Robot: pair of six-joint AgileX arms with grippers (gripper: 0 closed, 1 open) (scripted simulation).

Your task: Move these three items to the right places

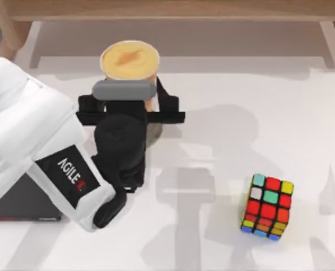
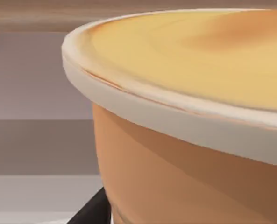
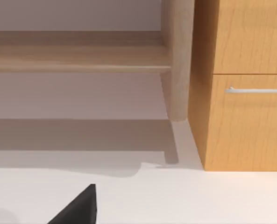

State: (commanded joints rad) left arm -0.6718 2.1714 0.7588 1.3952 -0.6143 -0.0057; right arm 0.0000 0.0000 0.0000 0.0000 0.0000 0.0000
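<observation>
The left arm reaches in from the table's left side, and the left gripper (image 1: pixel 134 110) sits right at the orange drink cup (image 1: pixel 130 61), up near the back edge, left of centre. From above, the dark gripper body spans across the cup's near side, with a finger (image 1: pixel 166 103) showing on the cup's right flank just below the pale orange top; whether the fingers are actually pressing the cup wall or standing just off it I cannot tell. The left wrist view is right up against the cup (image 2: pixel 189 177): the pale rim and flat top loom large, the orange wall drops away beneath, and a sliver of a dark fingertip (image 2: pixel 94 210) peeks in beside the wall low down. Peeking out under the gripper, just below the cup in the top view, is a bit of a grey round edge, the coaster (image 1: pixel 155 131), and the cup seems to stand over or right by it, though the gripper hides the contact. Over on the right half of the table, nearer the front, the Rubik's cube (image 1: pixel 268 206) sits on its own, well apart from the cup. At the far left edge, the black book (image 1: pixel 23 204) lies flat, partly covered by the white arm. The right wrist view looks across the white table (image 3: pixel 199 196) towards a wooden cabinet (image 3: pixel 245 84), with one dark fingertip (image 3: pixel 80 207) of the right gripper showing, so I cannot tell its state.
</observation>
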